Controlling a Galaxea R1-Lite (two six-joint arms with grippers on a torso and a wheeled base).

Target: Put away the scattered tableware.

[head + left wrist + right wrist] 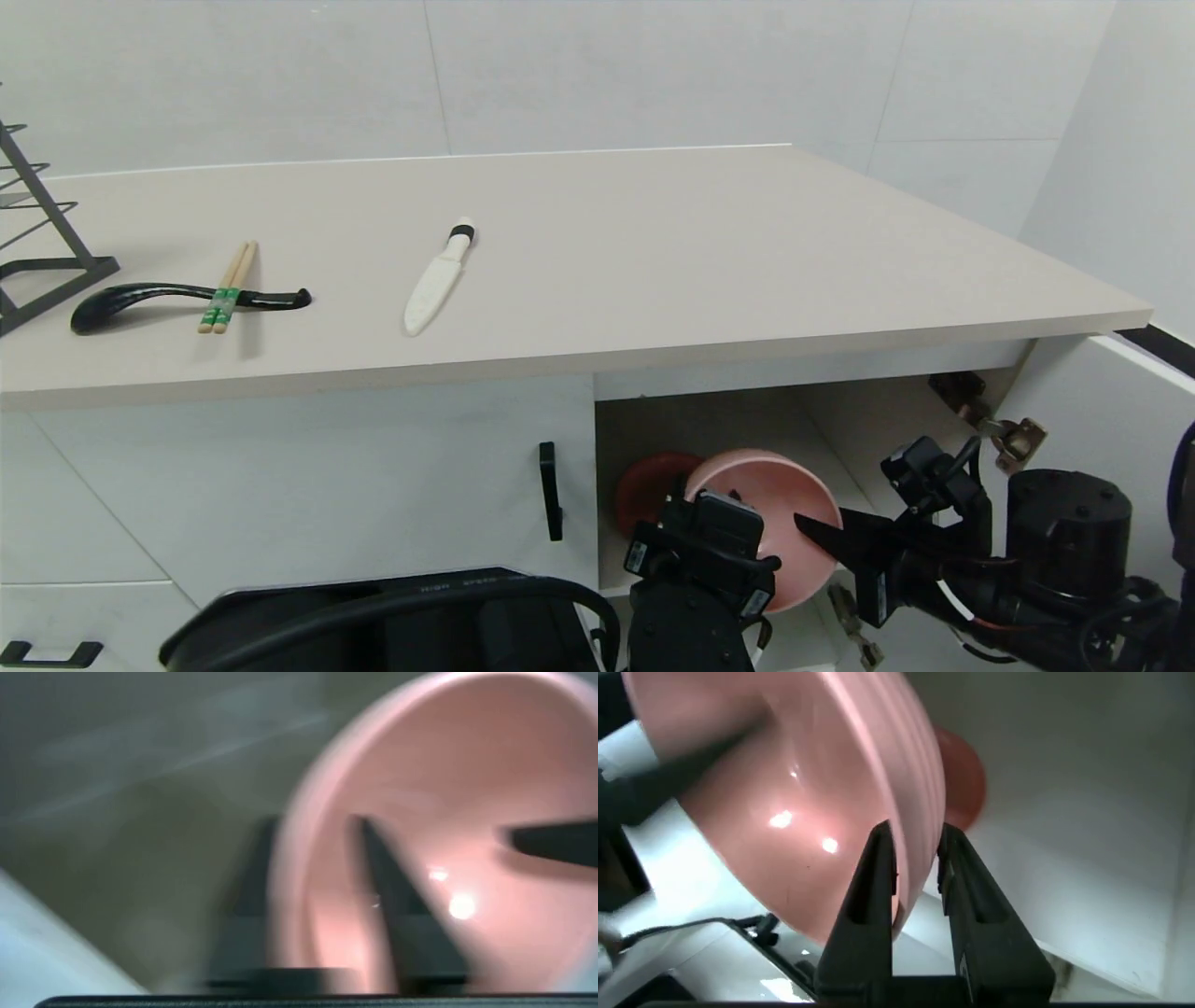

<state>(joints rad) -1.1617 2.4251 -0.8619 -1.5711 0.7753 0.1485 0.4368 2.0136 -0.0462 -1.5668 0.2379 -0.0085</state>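
Pink bowl (780,504): tipped on its side in the mouth of the open cabinet (728,420) under the countertop (700,252), with its hollow facing outward and toward the robot's right; both arms meet at its rim

Right gripper (915,840): clenched on the bowl's rim on the robot's right side; its 2 fingers (873,905) sit close together with the bowl wall pinched between them, 1 inside the hollow and 1 outside

Left gripper (313,831): released; it straddles the rim on the robot's left side, with 1 finger behind the outer wall and the inner finger (392,896) inside the hollow, and a strip of pink shows between that finger and the wall; this wrist view is blurred

Red dish (649,490): deeper in the same cabinet, behind the pink bowl on the robot's left side, partly hidden by it

Cabinet door (1092,411): swung open on the robot's right

Neighbouring door: shut, with a black vertical handle (551,490) just beside the open compartment

Black spoon (140,299): lying on the countertop toward the robot's left

Chopsticks (227,287): 1 pair with green bands, resting across the spoon's handle

White knife (437,280): flat on the countertop near its middle, well apart from the spoon, with a black band near the handle end

Dark wire rack (89,268): at the far left of the countertop, just beside the spoon's bowl end
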